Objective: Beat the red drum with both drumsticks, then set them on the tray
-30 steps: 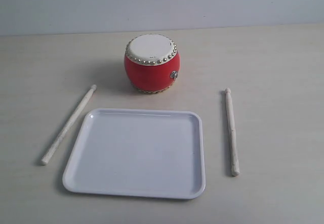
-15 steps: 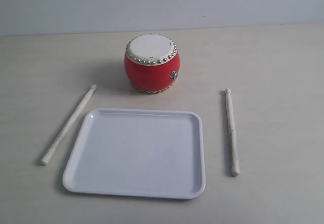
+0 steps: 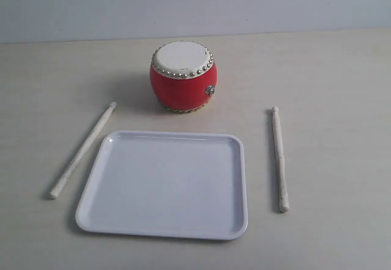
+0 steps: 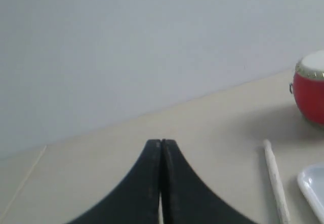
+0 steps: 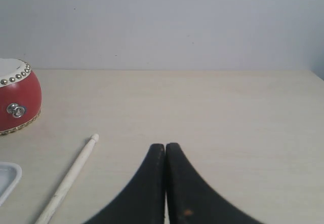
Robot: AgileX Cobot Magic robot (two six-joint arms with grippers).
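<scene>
The red drum with its white skin stands at the back middle of the table. In front of it lies the white tray, with nothing on it. One drumstick lies slanted to the tray's left, the other drumstick lies to its right. Neither arm shows in the exterior view. My left gripper is shut and holds nothing, with a drumstick, the drum and a tray corner off to one side. My right gripper is shut too and bare, apart from the drumstick and drum.
A pale wall rises behind the beige table. Bare tabletop lies on both sides of the drum and beyond each stick.
</scene>
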